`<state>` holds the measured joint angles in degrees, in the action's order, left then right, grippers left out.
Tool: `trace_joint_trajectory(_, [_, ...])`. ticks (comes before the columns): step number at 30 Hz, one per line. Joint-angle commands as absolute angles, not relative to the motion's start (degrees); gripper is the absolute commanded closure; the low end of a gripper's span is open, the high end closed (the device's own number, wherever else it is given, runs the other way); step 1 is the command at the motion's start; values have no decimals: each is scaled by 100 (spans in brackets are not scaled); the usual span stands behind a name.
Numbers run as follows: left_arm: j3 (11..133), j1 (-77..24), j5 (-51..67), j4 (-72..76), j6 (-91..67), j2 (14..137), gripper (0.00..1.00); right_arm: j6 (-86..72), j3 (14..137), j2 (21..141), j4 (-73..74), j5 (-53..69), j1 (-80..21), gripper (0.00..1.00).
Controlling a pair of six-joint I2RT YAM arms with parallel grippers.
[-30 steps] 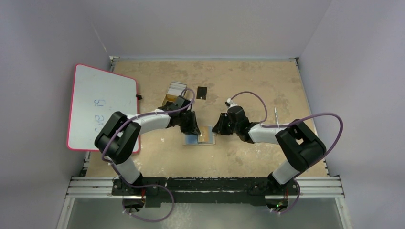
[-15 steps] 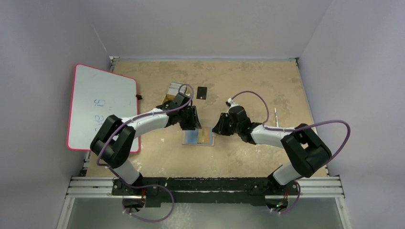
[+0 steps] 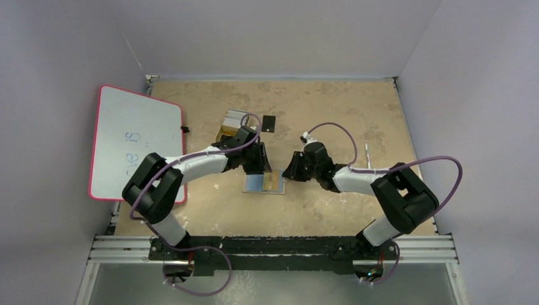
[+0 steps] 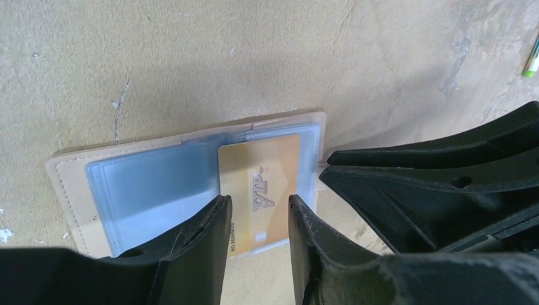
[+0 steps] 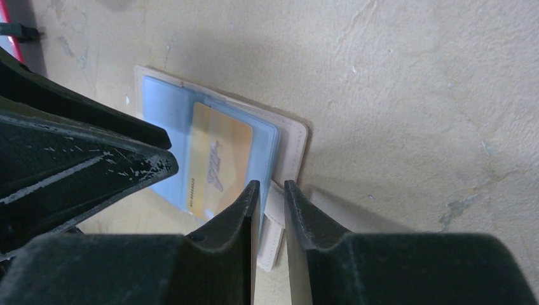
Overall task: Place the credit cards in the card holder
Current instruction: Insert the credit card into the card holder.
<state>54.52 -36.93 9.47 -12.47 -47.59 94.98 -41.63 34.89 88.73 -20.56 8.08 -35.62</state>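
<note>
Light, stiff and slick, the orange-gold card sits half-pocketed in the open card holder on the surface, left hand parted astride it (push its bare end edge), right hand pinching the holder's flap.

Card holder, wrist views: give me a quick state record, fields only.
card holder: open, flat on table, blue pockets up
gold card: partly in one pocket, one end sticking out
left gripper: open, fingers either side of gold card
right gripper: fingers nearly together at the holder's edge, grip unclear
black card: loose on table, beyond the holder
</note>
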Motion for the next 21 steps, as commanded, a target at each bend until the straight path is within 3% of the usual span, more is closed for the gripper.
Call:
trace_joint_trajectory(1, [5421, -3765, 619, -1136, -4870, 9478, 62, -4245, 3381, 8866, -2255, 721, -3590, 77])
trace_joint_trajectory(21, [5158, -4016, 625, -598, -5214, 9657, 58, -4271, 3298, 8921, -2390, 791, -3595, 77])
